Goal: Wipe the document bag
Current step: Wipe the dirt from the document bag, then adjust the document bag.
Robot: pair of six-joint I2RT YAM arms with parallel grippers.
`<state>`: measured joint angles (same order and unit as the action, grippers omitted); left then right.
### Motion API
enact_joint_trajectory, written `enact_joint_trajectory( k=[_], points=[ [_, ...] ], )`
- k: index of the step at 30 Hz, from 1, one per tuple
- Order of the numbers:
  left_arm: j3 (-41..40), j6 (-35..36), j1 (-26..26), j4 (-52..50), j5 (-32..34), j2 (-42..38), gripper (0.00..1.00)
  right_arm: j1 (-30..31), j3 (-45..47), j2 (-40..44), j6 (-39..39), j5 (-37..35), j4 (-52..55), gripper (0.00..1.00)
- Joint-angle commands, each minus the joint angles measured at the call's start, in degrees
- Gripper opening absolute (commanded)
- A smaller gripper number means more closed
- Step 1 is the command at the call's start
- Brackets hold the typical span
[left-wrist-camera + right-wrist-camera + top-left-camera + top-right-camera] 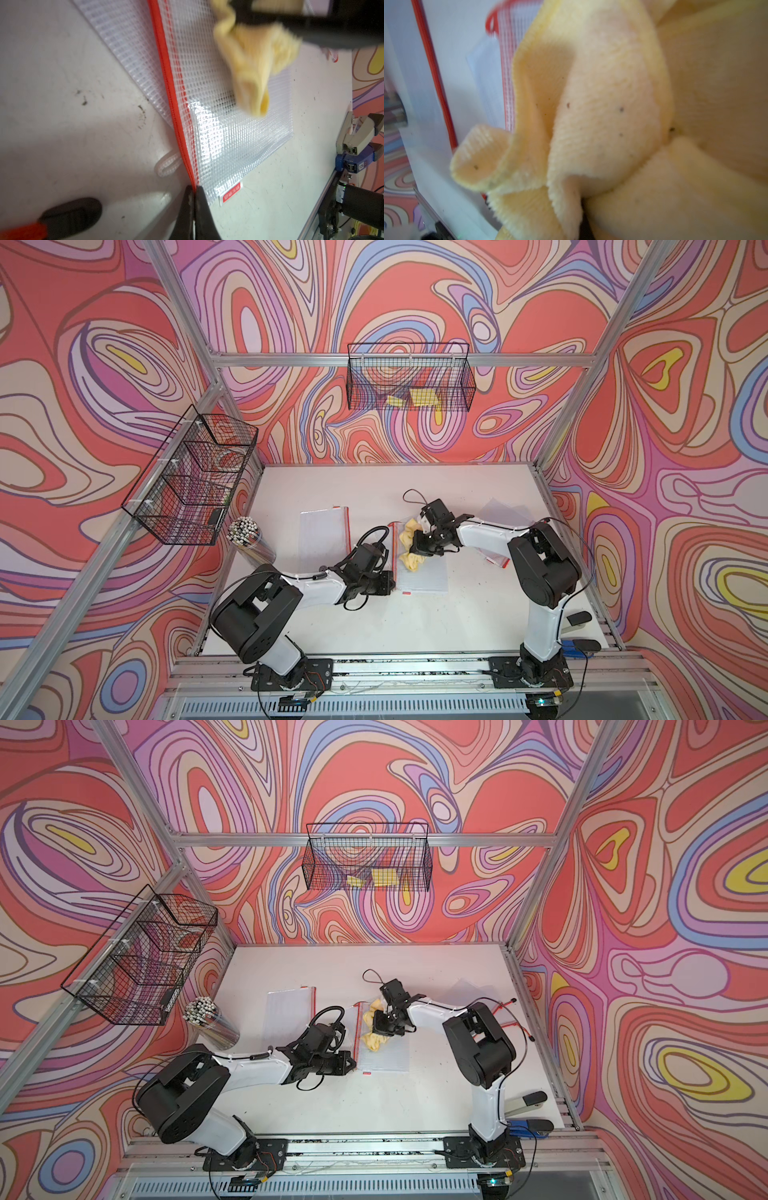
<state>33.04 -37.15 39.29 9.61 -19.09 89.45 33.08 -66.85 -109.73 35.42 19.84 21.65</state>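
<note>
Left claw (194, 192) pinches the 7 o'clock corner of the mesh document bag (426, 578), seemingly anchoring it in the middle of the worktop (415, 626). The right claw (415, 548), clamped on a yellow cloth (409, 562), presses at the bag's 11 o'clock end.

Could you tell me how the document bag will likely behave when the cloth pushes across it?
The document bag looks thin and glossy, so it would probably slide on the table; the left gripper, shut on its zipper edge, likely prevents that. Lifted there, it would probably sag.
</note>
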Motion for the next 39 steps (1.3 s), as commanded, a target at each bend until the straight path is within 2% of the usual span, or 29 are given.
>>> enact_joint_trajectory(
  k=[1, 3, 7, 15, 20, 23, 29, 34, 39],
  points=[
    [0.2, -0.1, -0.1, -3.8, 1.0, 1.7, 0.0, 1.9, 7.3, 3.7, 5.0, 1.0, 0.1, 0.0],
    [0.2, 0.0, -0.1, -4.1, 1.1, 1.4, 0.0, 1.8, 10.0, 5.6, 5.7, -0.2, 0.1, 0.0],
    [0.3, 0.4, -0.1, -4.9, 1.1, 1.0, 0.0, -0.7, 8.8, 5.5, 1.9, -5.3, 4.2, 0.0],
    [-0.8, 0.3, -0.1, -7.1, 3.5, -2.6, 0.0, -14.3, 6.5, 2.6, -6.4, -6.1, 8.3, 0.0],
    [2.0, 1.4, -0.2, -16.0, 7.3, -10.0, 0.0, -15.2, 4.2, 6.6, -7.7, -4.7, 9.9, 0.0],
    [5.9, 2.7, -0.4, -23.9, 10.8, -16.3, 0.0, -15.2, 2.5, 10.6, -7.0, -4.5, 10.5, 0.0],
    [18.9, 7.2, -0.5, -49.9, 22.0, -23.1, 0.0, -15.1, 2.0, 14.8, -7.0, -5.1, 11.5, 0.0],
    [34.8, 10.5, -0.5, -72.0, 33.7, -18.9, 0.0, -15.1, 5.2, 16.5, -6.2, -4.3, 9.5, 0.0],
    [50.0, 13.5, -0.3, -86.7, 39.7, -8.6, 0.0, -15.1, 7.7, 17.6, -5.2, -3.6, 7.9, 0.0]
  ],
)
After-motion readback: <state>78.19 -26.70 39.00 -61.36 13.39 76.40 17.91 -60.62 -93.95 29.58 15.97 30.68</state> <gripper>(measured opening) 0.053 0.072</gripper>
